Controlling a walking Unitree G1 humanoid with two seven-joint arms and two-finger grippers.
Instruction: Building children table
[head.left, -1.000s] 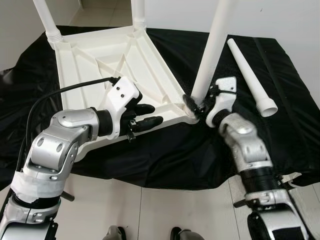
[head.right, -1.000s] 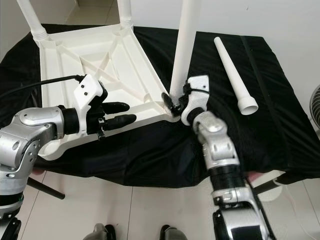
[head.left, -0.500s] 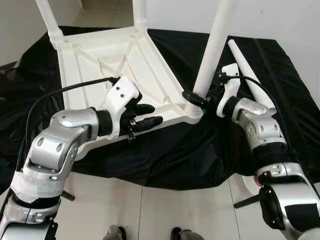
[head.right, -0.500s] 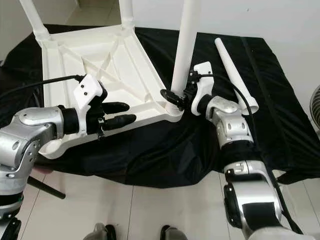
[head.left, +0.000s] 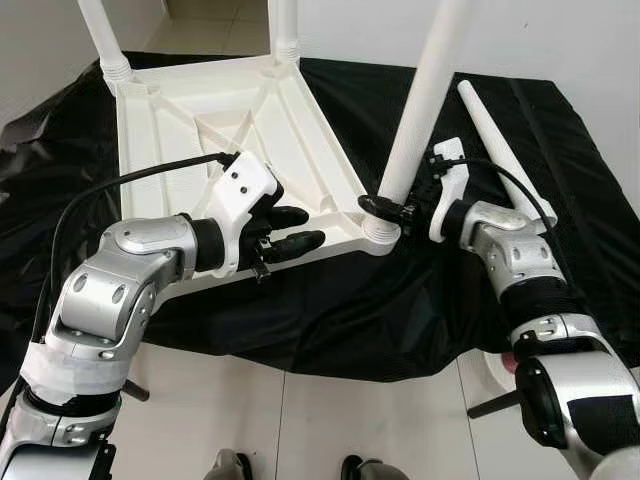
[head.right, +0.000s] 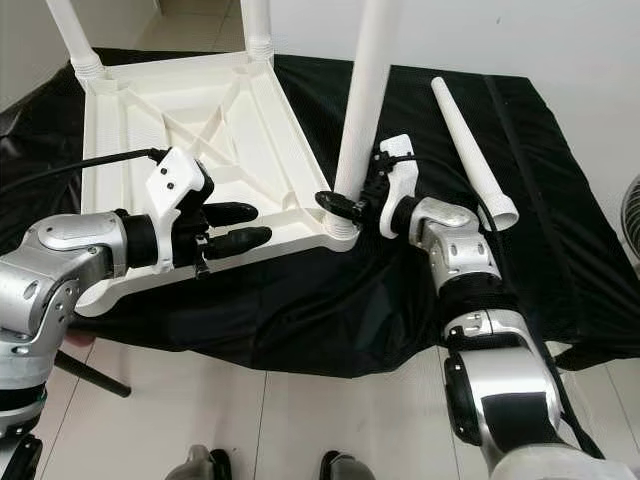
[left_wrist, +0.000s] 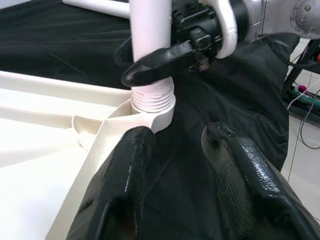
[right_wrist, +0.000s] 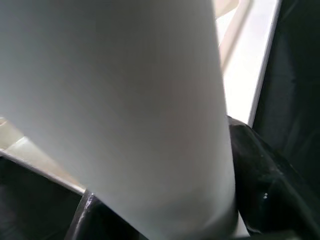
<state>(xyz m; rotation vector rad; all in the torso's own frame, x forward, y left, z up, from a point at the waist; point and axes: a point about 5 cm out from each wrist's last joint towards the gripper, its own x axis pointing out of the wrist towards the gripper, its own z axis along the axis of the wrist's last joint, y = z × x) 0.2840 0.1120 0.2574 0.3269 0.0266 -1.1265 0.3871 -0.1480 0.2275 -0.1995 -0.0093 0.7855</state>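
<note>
On my left I have the left gripper held above the near edge of the upturned white tabletop, its two black fingers parted with nothing between them, pointing toward the near right corner. The tabletop lies underside up on a black cloth that drapes the work surface.

By my count, three legs stand in sockets: one at the far left corner, one at the far right corner, and the third leg rising from the near right corner socket. In the left wrist view its threaded collar sits above the socket rim with threads showing, so I judge this leg not fully screwed home. The near left corner is hidden behind my left arm, so I take that as the socket left to fill.

The right gripper is closed around the base of the third leg, just above the collar, its fingers wrapping the tube; the right wrist view has that white tube pressed close against the fingers.

Further right, a fourth leg lies loose on the cloth, beyond my right forearm and untouched. So: finish seating this leg, then fit that last one.
</note>
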